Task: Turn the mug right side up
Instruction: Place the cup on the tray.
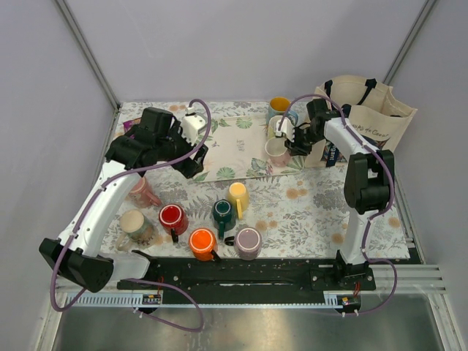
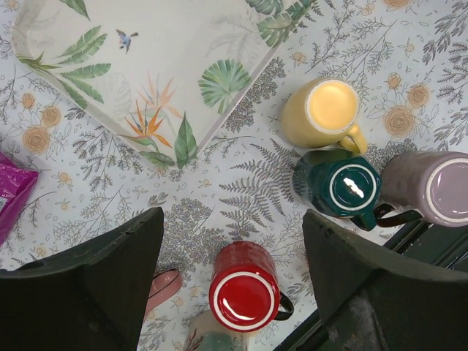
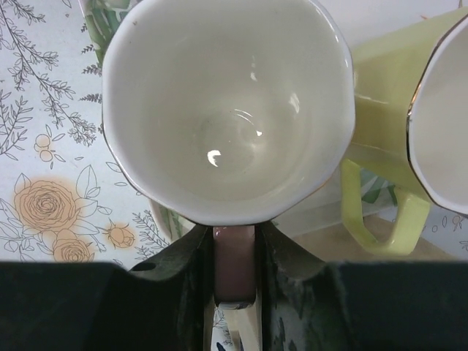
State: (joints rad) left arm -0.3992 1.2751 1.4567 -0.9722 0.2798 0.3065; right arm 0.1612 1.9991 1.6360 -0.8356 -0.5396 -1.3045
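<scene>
The mug [image 1: 142,191], dusty salmon pink, sits on the floral cloth at the left, under my left arm. I cannot tell which way up it is. In the left wrist view only a pink sliver of the mug [image 2: 167,287] shows beside the left finger. My left gripper [image 1: 193,162] [image 2: 232,219] hangs open above the cloth, right of the mug, with an upside-down red mug [image 2: 243,291] below the gap. My right gripper [image 1: 294,142] [image 3: 234,245] is shut on the handle of a paler pink mug [image 1: 278,151] [image 3: 227,110], upright with a white inside.
Red [image 1: 172,217], orange [image 1: 202,242], dark green [image 1: 223,212], yellow [image 1: 238,196], mauve-grey [image 1: 248,242] and cream [image 1: 134,227] mugs crowd the front. A leaf-print tray [image 1: 234,139] lies behind them. A lime mug [image 3: 395,139] touches the held one. A tote bag [image 1: 369,117] stands back right.
</scene>
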